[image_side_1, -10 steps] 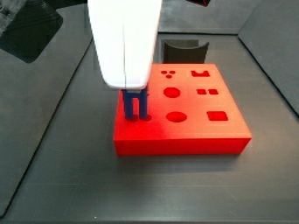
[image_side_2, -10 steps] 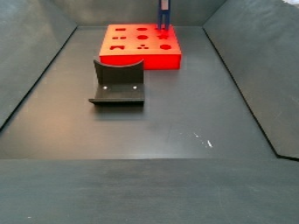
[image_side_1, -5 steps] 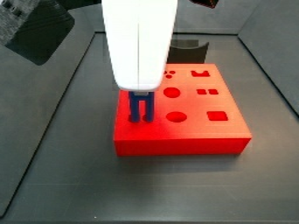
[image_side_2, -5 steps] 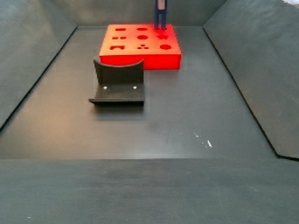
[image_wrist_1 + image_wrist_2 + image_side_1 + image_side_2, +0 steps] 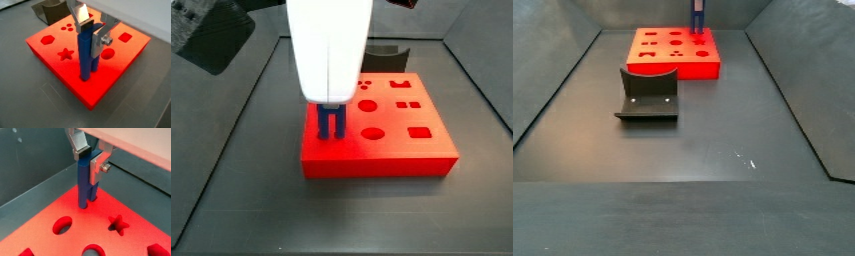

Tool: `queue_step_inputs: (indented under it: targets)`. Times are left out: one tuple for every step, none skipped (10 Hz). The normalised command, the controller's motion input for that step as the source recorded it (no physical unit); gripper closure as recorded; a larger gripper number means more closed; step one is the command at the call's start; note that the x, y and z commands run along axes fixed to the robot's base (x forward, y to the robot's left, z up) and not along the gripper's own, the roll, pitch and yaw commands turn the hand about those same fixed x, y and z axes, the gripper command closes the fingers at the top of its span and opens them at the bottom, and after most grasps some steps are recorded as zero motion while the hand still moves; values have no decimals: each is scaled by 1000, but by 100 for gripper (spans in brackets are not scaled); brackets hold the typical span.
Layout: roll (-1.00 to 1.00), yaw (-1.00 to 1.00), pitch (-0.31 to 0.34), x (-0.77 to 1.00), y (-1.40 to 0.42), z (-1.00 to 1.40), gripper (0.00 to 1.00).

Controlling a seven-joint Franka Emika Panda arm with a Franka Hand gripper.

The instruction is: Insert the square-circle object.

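Observation:
The square-circle object (image 5: 87, 55) is a slim dark-blue piece with two prongs. It stands upright with its prong tips on the top of the red block (image 5: 63, 67), near one corner. My gripper (image 5: 91, 31) is shut on its upper end, and the silver fingers (image 5: 101, 37) clamp it from both sides. The same grip shows in the other wrist view (image 5: 89, 172). In a side view the piece (image 5: 330, 121) hangs under the white gripper body (image 5: 330, 50). In the other side view only its lower part (image 5: 699, 18) shows.
The red block (image 5: 378, 135) has several shaped holes in its top: circles, squares and a star (image 5: 118, 224). A dark grey curved holder (image 5: 647, 95) stands on the floor in front of the block. Grey walls enclose the floor.
The gripper with the blue piece has shifted slightly sideways over the red block since a second ago. In the last half second it has hardly moved.

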Motion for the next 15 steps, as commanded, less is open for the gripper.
queue_step_inputs:
  targets:
    - [39,380,0,0,43,-120,100]
    - [83,280,0,0,0,-117,100]
    - [93,86,0,0,0,-114,100]
    - [51,0,0,-43,0,-94,100]
    - [16,0,0,-51,0,-97,100]
    - [0,-203,0,-29,0,-134,100]
    - [0,-303,0,-100,0,-151,100]
    - [0,-300,0,-120,0,-137,100]
    - [0,-283,0,-74,0,-120,100]
    - [0,-171,0,-29,0,-120,100]
    - [0,-60,-4,0,0,-260,100]
    - [74,-46,0,0,0,-549,100]
    - [90,-46,0,0,0,-729,100]
    - [107,-43,0,0,-40,-786,100]
    - [121,-37,64,0,-54,-846,100]
